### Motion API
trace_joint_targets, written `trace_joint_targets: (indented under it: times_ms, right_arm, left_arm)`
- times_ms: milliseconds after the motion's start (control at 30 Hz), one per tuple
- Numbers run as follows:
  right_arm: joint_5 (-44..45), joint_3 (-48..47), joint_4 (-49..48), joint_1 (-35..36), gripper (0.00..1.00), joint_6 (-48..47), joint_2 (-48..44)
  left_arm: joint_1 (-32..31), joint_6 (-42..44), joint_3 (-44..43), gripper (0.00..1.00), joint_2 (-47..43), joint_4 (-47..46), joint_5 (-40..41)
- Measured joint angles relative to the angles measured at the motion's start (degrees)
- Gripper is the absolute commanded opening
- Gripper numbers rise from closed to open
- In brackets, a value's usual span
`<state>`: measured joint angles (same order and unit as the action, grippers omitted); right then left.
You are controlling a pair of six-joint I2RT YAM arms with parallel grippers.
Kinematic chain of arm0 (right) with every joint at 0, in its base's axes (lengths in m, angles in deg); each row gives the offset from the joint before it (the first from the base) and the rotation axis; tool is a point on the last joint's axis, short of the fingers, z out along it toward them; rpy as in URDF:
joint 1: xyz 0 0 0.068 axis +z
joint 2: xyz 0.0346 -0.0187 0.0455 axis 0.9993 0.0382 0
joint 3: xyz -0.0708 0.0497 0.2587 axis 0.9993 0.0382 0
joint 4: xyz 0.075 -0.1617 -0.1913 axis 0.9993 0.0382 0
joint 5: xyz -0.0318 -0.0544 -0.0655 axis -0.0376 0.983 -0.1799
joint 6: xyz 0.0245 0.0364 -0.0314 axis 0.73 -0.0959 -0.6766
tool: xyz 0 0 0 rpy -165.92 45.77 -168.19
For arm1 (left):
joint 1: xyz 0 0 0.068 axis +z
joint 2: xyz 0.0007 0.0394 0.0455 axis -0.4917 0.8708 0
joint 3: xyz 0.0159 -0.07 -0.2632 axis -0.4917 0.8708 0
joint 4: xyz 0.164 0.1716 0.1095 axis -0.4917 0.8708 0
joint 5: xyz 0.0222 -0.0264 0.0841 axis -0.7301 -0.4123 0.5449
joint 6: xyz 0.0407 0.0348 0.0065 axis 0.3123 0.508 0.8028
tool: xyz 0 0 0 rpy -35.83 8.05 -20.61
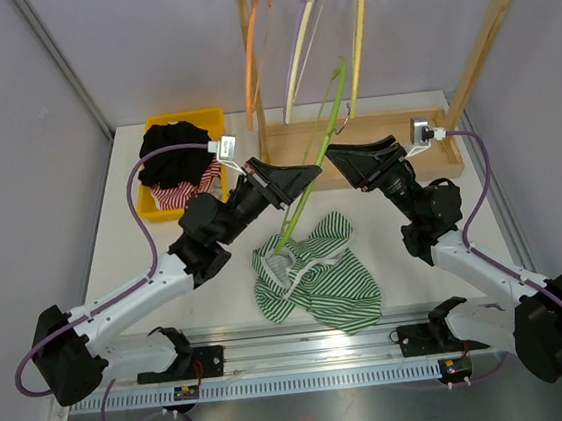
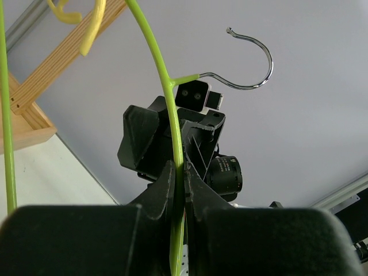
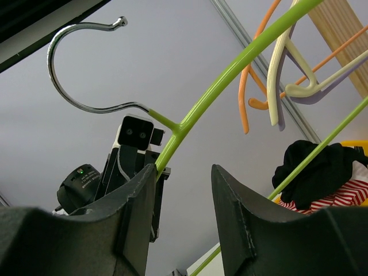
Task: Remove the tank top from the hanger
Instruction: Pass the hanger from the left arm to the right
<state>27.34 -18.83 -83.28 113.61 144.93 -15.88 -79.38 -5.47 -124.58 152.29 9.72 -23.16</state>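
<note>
Left claw (image 2: pixel 179 172) is clamped on the thin green hanger (image 2: pixel 172 115), whose rod runs up between its fingers. Chrome hook (image 2: pixel 253 69) curls at 1 o'clock. Right claw (image 3: pixel 184 168) has its jaws apart; the hanger passes beside one finger, not gripped. From the top view, the hanger is tilted at mid-bench between both claws, its lower end in the air above the green-white striped tank top (image 1: pixel 324 281), which lies crumpled on the bench (image 1: pixel 384 230) at 6 o'clock. Yellow bin (image 1: pixel 186 117) with dark clothes (image 1: pixel 169 152) sits at 10 o'clock. Wooden rack (image 1: pixel 488 28) with spare hangers (image 1: pixel 254 52) stands at 12 o'clock.
</note>
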Motion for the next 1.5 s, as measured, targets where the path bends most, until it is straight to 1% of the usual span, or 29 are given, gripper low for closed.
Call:
trace_joint_targets:
  times_ms: [367, 400, 467, 500, 600, 633, 700, 733, 800, 867, 900, 1000, 1033, 1067, 1133, 1167, 1200, 1267, 1500]
  right_arm:
    - [-1.53, -1.77, 2.32, -0.07, 0.47, -1.22, -0.81]
    - [-1.55, -1.86, 2.54, -0.07, 0.42, -1.44, -0.92]
    - [-1.97, -1.92, 3.19, -0.04, 0.36, -1.88, -1.16]
    - [-2.10, -1.95, 3.43, -0.07, 0.30, -2.14, -1.16]
    - [-2.34, -2.03, 4.35, -0.26, 0.20, -2.12, -1.16]
    - [-2.34, -2.12, 4.52, -0.31, 0.10, -1.90, -1.16]
    - [-2.34, -2.49, 5.09, -0.39, 0.02, -0.79, -1.20]
    - [-2.43, -3.06, 5.77, -0.42, 0.00, -0.39, -1.25]
    - [-3.02, -4.63, 7.89, -0.44, 0.00, 0.28, -1.31]
    - [-4.09, -7.15, 12.57, -0.50, 0.00, 0.13, -1.64]
    - [-4.66, -8.92, 15.93, -0.63, 0.00, -0.31, -1.95]
    - [-5.81, -15.65, 26.75, -0.98, 0.00, -3.28, -2.73]
    - [-6.38, -18.58, 31.26, -1.01, 0.00, -4.90, -3.04]
    - [-7.10, -21.31, 35.54, -0.98, 0.00, -6.82, -3.41]
    - [-8.57, -25.86, 43.45, -0.59, 0.00, -11.45, -4.26]
    - [-8.92, -27.76, 46.88, -0.57, 0.00, -13.84, -4.66]
    - [-8.92, -29.66, 50.93, -0.61, 0.00, -15.93, -5.01]
    - [-8.87, -32.46, 58.07, -0.74, 0.00, -18.97, -5.64]
    - [-7.19, -40.79, 82.36, -0.74, 0.00, -27.61, -8.98]
  left_arm:
    - [-1.66, -0.57, 0.48, 0.00, 1.27, -1.84, 2.16]
    - [-1.86, -0.59, 0.66, 0.00, 1.36, -1.81, 2.34]
    - [-2.12, -0.66, 0.70, 0.00, 1.86, -1.95, 2.51]
    - [-2.19, -0.90, 0.70, 0.00, 2.23, -2.23, 2.51]
    - [-2.36, -1.44, 0.92, 0.00, 3.15, -3.69, 2.62]
    - [-2.36, -1.64, 0.94, 0.00, 3.39, -4.15, 2.69]
    - [-2.36, -1.64, 0.98, 0.00, 3.69, -4.70, 2.78]
    - [-2.36, -1.64, 0.98, 0.00, 3.87, -5.16, 2.78]
    - [-2.36, -1.40, 0.98, 0.00, 3.96, -6.03, 2.80]
    - [-2.34, -0.50, 0.59, 0.01, 3.96, -6.36, 2.80]
    - [-2.25, 0.26, 0.00, 0.03, 3.96, -5.95, 2.80]
    - [-2.08, 3.96, -4.28, 0.14, 3.80, -1.40, 2.38]
    - [-2.10, 5.25, -5.68, 0.21, 3.58, 0.13, 2.21]
    - [-2.16, 6.47, -6.84, 0.25, 3.28, 1.92, 1.88]
    - [-2.47, 8.68, -8.24, 0.37, 2.36, 5.90, 1.42]
    - [-2.75, 9.77, -8.44, 0.48, 1.62, 7.65, 0.98]
    - [-3.04, 11.04, -8.50, 0.51, 0.61, 9.46, 0.63]
    - [-3.56, 12.96, -8.52, 0.57, -1.60, 12.85, 0.55]
    - [-3.82, 18.58, -8.55, 0.67, -8.92, 20.28, 1.68]
